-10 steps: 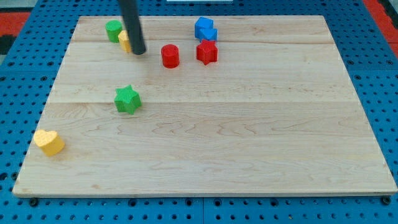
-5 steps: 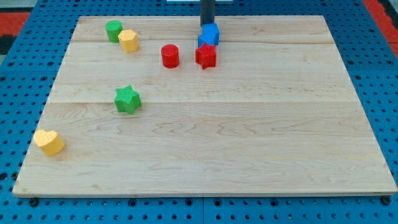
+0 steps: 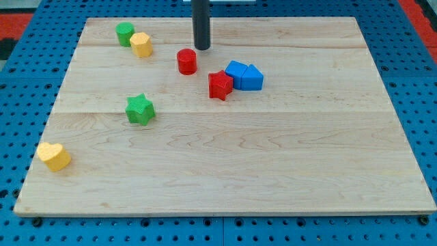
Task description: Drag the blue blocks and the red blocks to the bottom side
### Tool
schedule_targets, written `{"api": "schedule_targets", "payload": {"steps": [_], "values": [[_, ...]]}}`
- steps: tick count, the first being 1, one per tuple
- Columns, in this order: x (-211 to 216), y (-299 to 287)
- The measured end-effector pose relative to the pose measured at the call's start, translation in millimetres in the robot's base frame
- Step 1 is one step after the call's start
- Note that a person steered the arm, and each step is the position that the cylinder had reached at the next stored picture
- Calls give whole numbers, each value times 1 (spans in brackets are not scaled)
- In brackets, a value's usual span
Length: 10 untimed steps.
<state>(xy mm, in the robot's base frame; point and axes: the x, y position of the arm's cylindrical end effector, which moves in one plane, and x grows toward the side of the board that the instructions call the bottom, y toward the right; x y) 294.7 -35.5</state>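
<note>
My tip (image 3: 202,47) stands near the view's top, just up and right of the red cylinder (image 3: 186,61), with a small gap between them. A red star (image 3: 220,85) lies lower right of the tip. Two blue blocks touch each other right of the star: one (image 3: 237,72) against the star, the other, wedge-like (image 3: 251,78), on its right side.
A green cylinder (image 3: 124,33) and a yellow block (image 3: 141,44) sit at the top left. A green star (image 3: 140,109) lies at mid left. A yellow heart (image 3: 53,156) lies near the board's left edge, low down.
The tip went from the yellow block to the blue blocks at the top, then left to beside the red cylinder. The blue blocks and red star shifted downward, the blocks also rightward and the star slightly leftward.
</note>
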Motion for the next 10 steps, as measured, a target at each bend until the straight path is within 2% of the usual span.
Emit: {"api": "schedule_targets", "payload": {"steps": [1,2,3,4,6,7,8,9,10], "values": [[68,5],[50,13],[-1,36],[-9,-15],[57,-40],[49,-116],[22,-169],[6,-149],[-7,-48]]}}
